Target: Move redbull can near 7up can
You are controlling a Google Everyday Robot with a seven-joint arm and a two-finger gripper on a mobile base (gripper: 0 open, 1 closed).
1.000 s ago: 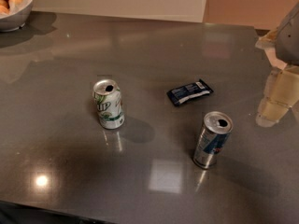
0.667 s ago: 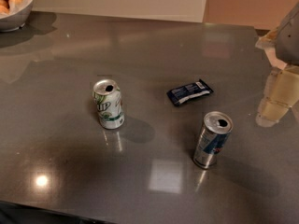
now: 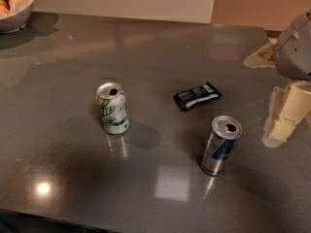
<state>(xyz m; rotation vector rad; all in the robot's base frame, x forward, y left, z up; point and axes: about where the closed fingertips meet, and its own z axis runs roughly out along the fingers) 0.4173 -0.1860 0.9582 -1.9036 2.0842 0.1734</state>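
The redbull can (image 3: 221, 144), slim, silver and blue with an open top, stands upright on the dark grey table (image 3: 160, 47) at the right of centre. The 7up can (image 3: 112, 108), shorter, white and green, stands upright left of centre, well apart from the redbull can. My gripper (image 3: 284, 118), cream-coloured under a grey wrist, hangs at the right edge of the view. It is to the right of the redbull can, a little farther back, and touches nothing.
A dark blue snack bar wrapper (image 3: 197, 96) lies flat between the two cans, a little farther back. A white bowl of pale round fruit (image 3: 14, 6) stands at the table's far left corner. A wall runs behind the table's far edge.
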